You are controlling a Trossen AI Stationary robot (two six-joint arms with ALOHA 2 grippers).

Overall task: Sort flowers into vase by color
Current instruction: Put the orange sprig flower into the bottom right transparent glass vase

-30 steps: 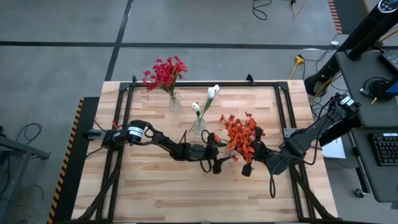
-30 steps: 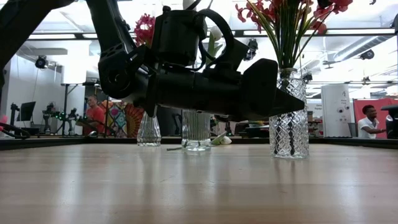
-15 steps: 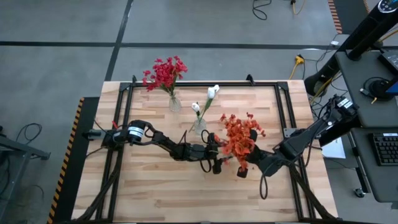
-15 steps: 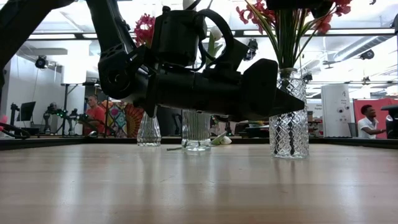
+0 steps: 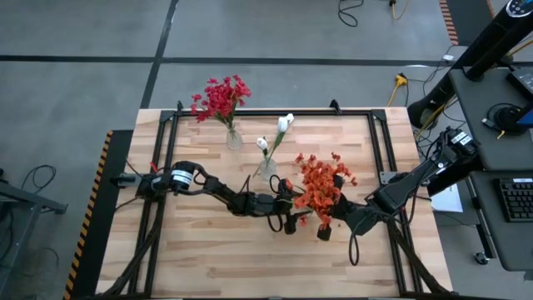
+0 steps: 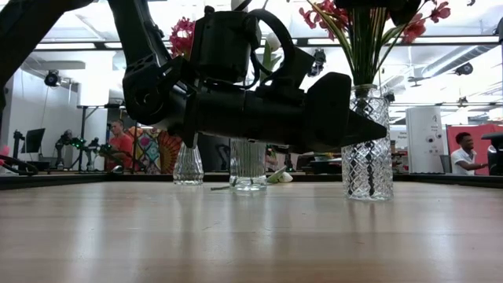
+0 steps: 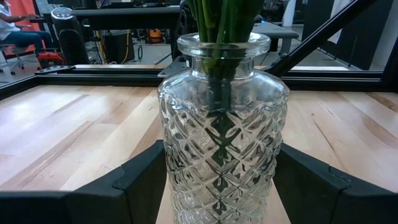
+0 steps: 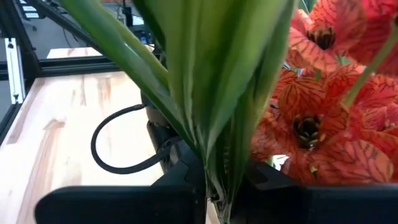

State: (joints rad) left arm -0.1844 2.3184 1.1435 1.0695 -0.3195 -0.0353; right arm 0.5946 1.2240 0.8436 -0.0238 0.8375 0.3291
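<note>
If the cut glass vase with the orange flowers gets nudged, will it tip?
Possibly. The vase looks thick and wide-bodied, so probably heavy and stable. But the orange flowers stand tall above it, likely making it top-heavy. Faceted glass is probably slippery and breakable.

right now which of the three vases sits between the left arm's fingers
The diamond-cut glass vase holding the orange-red flowers; the crimson and white bunches' vases stand farther back, untouched.
</note>
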